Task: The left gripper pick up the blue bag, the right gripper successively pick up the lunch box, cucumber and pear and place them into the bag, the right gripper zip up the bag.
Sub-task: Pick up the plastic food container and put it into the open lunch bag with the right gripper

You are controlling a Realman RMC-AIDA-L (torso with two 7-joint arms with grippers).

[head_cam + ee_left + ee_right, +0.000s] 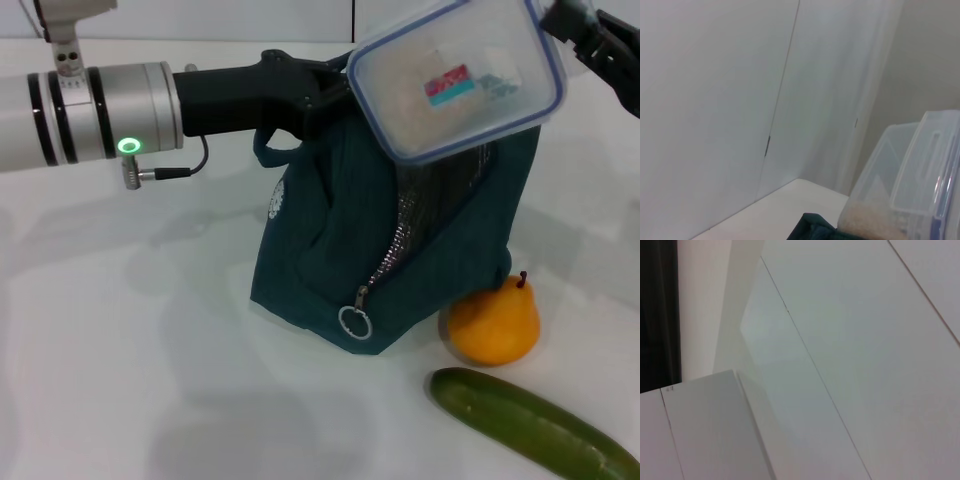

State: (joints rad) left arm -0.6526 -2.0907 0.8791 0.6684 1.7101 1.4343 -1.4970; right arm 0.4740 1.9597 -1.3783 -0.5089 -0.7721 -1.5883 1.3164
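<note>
1. Overhead, my left gripper (325,95) reaches in from the left and is clenched on the top of the blue bag (400,250), which stands upright on the white table (130,350); its zipper is open, showing the silvery lining.
2. My right gripper (570,25) grasps the lunch box (455,80) by its far corner; the box hangs tilted just above the bag's mouth.
3. Beside the bag's lower right corner sits the pear (493,322), touching the fabric; the cucumber (535,425) lies near the pear, closer to me.
4. Behind the table stand pale wall panels (720,100) with thin seams; the right wrist view shows such panels and a dark area at upper left.
</note>
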